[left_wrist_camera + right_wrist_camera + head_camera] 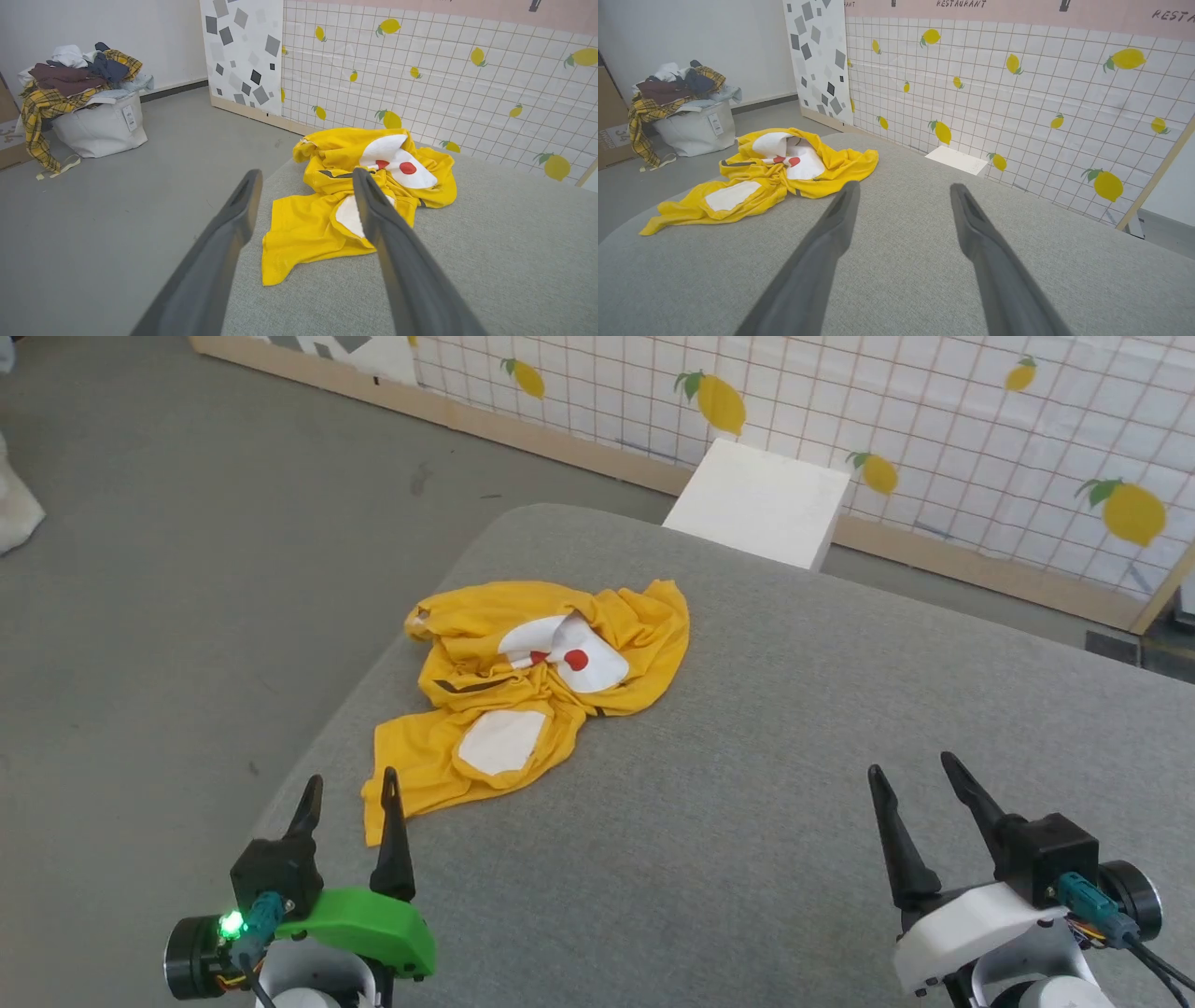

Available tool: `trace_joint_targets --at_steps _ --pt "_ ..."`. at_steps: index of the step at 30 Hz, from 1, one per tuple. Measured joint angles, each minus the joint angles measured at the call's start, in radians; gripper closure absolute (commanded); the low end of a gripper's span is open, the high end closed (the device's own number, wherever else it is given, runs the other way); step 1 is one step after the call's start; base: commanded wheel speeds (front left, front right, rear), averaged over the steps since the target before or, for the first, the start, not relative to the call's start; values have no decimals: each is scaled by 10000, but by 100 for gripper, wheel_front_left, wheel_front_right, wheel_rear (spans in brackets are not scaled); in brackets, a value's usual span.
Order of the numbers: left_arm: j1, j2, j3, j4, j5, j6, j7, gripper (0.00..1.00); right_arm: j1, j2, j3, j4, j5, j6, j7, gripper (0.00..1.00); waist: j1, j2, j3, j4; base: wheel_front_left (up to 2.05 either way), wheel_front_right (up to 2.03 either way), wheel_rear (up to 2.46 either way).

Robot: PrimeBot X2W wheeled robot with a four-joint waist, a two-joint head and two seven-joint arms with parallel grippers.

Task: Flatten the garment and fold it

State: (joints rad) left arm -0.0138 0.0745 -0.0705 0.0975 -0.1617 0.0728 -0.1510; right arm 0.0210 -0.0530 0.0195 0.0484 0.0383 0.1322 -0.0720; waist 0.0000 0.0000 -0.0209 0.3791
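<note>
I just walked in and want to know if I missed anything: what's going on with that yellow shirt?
Nothing is being handled yet. The yellow T-shirt lies crumpled on the grey padded surface, its print bunched up, neither flattened nor folded. The robot's left pincer is open close to the shirt's nearest corner. The right pincer is open over bare padding off to the side. Neither holds anything.

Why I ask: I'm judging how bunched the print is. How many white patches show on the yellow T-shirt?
2. A creased patch bearing the red dot lies in the bunched far part of the garment; a flatter patch lies nearer the left gripper. Folds may hide more.
</note>
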Motion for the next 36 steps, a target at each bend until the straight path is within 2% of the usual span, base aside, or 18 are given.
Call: trace_joint_targets --at_steps 13,22,28,36 --pt "-4 2 -58 203 -255 77 -272 0 2 2 -56 -10 105 0 -46 0 0 0 123 474 0 0 0" --pt "-327 201 12 157 -754 -58 -280 0 -107 12 -8 -151 146 -2 -73 0 0 0 556 309 0 0 0" --pt "-1904 746 29 6 -1235 -460 640 0 -625 21 -29 -412 21 0 -71 0 0 0 1246 -96 0 0 0" --pt "-4686 1664 253 242 -2197 -815 3143 0 -1407 15 54 -314 -23 -2 -313 0 1 0 2524 -978 0 0 0"
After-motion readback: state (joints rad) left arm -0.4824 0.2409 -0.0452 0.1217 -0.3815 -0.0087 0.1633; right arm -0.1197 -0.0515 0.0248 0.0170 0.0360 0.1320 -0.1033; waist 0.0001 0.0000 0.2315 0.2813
